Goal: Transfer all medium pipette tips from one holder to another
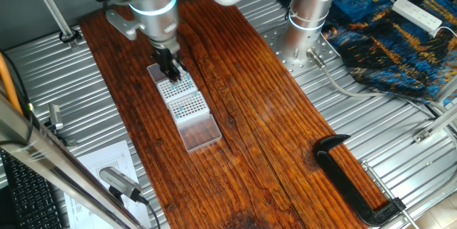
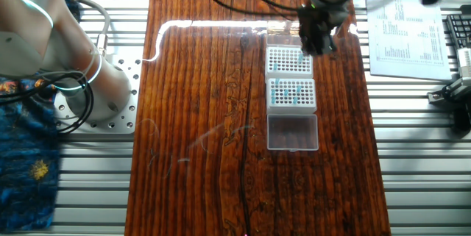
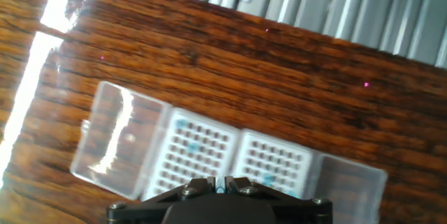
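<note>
Two white grid holders lie end to end on the wooden table. The nearer holder [image 2: 293,93] carries several medium pipette tips [image 2: 283,98], seen as teal dots. The farther holder [image 2: 285,61] shows a few teal dots near its right side. In the hand view both holders [image 3: 192,154] [image 3: 276,161] lie below the fingers, each with a clear lid [image 3: 115,140] folded out. My gripper [image 3: 225,182] is shut on a slim teal tip that shows between the fingertips. It hangs well above the holders.
A clear lid [image 1: 200,133] lies beyond the nearer holder. A black clamp [image 1: 357,179] grips the table's edge. A second arm's base [image 2: 88,89] stands beside the table, with blue cloth [image 1: 400,43] and a power strip [image 1: 418,13] near it. A printed sheet [image 2: 408,34] lies off the table.
</note>
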Controlling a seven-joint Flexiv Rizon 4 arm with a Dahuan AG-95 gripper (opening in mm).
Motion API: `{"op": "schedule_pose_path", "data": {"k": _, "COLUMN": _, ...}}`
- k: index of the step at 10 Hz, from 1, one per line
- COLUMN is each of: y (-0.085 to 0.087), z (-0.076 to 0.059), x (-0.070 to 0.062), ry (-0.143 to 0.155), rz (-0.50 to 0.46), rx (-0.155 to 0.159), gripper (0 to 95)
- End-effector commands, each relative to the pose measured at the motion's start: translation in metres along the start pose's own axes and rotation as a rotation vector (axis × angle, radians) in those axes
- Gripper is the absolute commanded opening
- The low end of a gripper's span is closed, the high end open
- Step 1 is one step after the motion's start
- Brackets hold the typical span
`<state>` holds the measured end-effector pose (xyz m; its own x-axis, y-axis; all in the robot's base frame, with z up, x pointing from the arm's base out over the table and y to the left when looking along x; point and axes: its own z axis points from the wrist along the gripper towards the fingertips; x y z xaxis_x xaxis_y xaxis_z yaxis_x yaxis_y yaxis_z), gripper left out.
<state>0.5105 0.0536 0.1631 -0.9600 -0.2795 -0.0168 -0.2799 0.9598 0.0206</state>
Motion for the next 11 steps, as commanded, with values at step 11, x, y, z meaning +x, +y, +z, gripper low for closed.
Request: {"op": "schedule_pose_path", "data": {"k": 11, "y": 0.016, "z": 0.020, "x": 0.013, "ry": 0.007, "rz": 0.028, "rx": -0.025, "gripper": 0.0}}
